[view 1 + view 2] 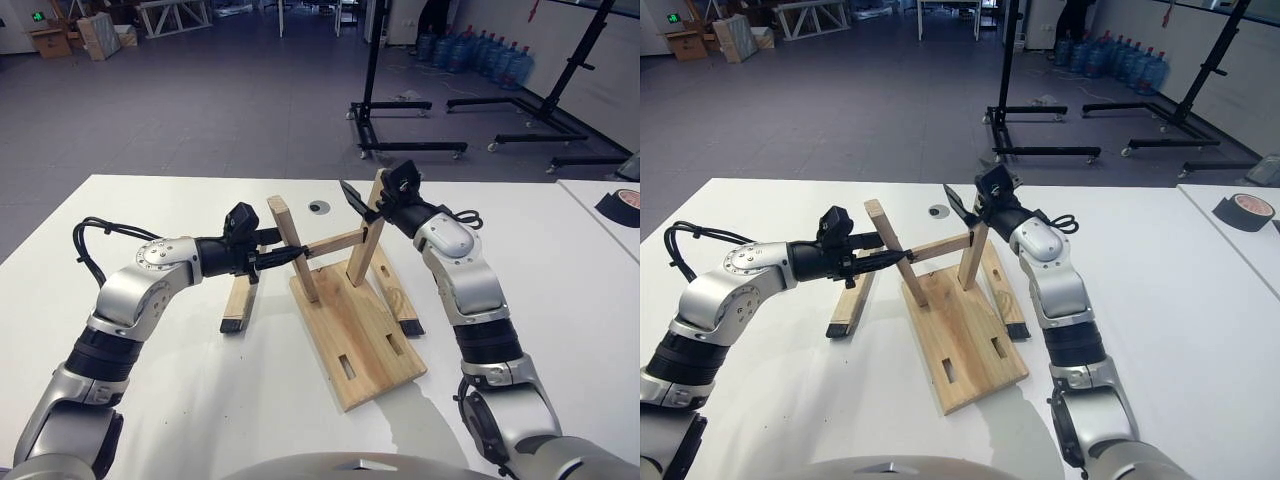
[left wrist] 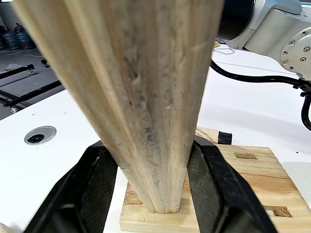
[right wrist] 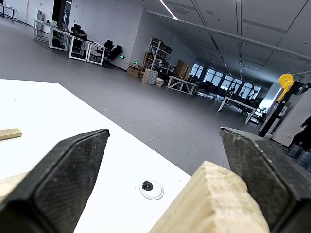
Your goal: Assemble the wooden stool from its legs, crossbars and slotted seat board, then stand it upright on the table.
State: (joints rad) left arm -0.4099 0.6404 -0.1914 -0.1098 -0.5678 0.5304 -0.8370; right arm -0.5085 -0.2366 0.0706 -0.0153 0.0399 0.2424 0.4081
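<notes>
The slotted seat board [image 1: 372, 362] lies flat on the white table. Two legs stand in it, joined by a crossbar [image 1: 335, 242]. My left gripper [image 1: 277, 256] is shut on the tilted left leg [image 1: 300, 262]; in the left wrist view its fingers [image 2: 92, 189] press both sides of that leg [image 2: 146, 97] well above the board [image 2: 243, 174]. My right gripper [image 1: 368, 205] is open at the top of the right leg [image 1: 364, 250], whose end [image 3: 214, 204] shows between the wide-apart fingers [image 3: 63, 170]. Two more leg pieces lie flat, one left [image 1: 238, 298] and one right [image 1: 400, 298] of the board.
A round cable hole [image 1: 319, 207] sits in the table behind the stool. A black tape roll [image 1: 620, 205] lies on the neighbouring table at the right. Black wheeled stands [image 1: 410, 120] are on the floor beyond the far edge.
</notes>
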